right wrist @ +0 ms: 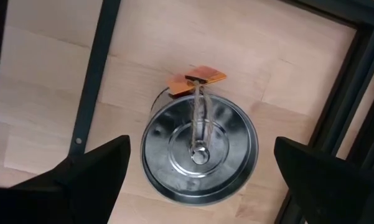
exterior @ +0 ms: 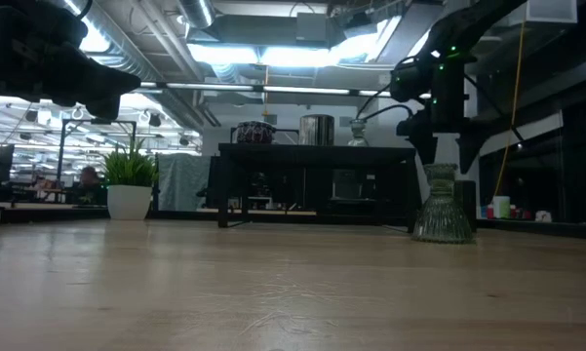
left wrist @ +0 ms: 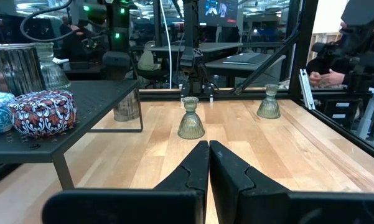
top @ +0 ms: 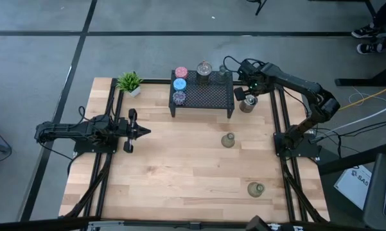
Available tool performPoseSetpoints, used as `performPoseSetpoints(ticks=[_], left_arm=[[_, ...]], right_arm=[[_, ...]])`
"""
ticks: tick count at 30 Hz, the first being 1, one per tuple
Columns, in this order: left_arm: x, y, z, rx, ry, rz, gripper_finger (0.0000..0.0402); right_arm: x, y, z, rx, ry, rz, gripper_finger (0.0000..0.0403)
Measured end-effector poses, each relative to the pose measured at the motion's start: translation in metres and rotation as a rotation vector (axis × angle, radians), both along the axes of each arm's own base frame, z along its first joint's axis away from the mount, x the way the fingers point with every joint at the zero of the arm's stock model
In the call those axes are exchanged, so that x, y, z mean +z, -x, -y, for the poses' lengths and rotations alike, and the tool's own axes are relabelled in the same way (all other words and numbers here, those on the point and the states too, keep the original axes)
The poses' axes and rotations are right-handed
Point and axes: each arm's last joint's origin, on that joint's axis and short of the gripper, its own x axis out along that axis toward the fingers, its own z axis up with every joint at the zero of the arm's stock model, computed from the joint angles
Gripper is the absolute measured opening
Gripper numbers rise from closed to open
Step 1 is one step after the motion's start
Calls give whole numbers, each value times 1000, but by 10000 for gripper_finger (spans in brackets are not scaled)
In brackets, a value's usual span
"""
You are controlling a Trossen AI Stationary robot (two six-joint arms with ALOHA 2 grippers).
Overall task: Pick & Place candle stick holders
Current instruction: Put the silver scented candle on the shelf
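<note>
The right hand (top: pixel 246 95) hangs over the silver holder (top: pixel 246 105), which stands on the desk (top: pixel 180 167) just beside the right end of the black rack (top: pixel 203 95). In the right wrist view its fingers (right wrist: pixel 87 171) are spread wide apart, one on each side of the silver holder (right wrist: pixel 200 148), and they do not touch it; an orange tag (right wrist: pixel 196 78) lies at the holder's edge. The left hand (top: pixel 140 132) waits well above the desk's left side, its fingers (left wrist: pixel 190 171) pressed together and holding nothing. On the rack stand a pink holder (top: pixel 181 72), a light blue one (top: pixel 179 84), a speckled dark one (top: pixel 179 97), a shiny cylinder (top: pixel 203 72) and a small clear glass one (top: pixel 223 70). Two olive-grey glass holders stand on the bare desk: one (top: pixel 228 140) near the middle, the other (top: pixel 255 188) toward the front right corner, well apart from each other. A potted plant (top: pixel 130 82) sits at the back left corner.
</note>
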Motion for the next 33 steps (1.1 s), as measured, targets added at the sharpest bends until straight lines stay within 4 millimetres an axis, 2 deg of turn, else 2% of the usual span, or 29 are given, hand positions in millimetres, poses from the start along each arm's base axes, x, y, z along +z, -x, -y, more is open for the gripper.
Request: performPoseSetpoints(ticks=[9, 19, 27, 30, 33], left_arm=[[0, 0, 0, 0, 0, 0, 8], [0, 0, 0, 0, 0, 0, 8], [0, 0, 0, 0, 0, 0, 6], [0, 0, 0, 0, 0, 0, 8], [0, 0, 0, 0, 0, 0, 8]], right_arm=[[13, 7, -7, -79, 23, 37, 400], [31, 10, -7, -87, 122, 149, 400], [43, 20, -10, -104, 151, 178, 400], [42, 23, -10, -119, 159, 186, 400], [32, 28, -14, -142, 131, 215, 400]])
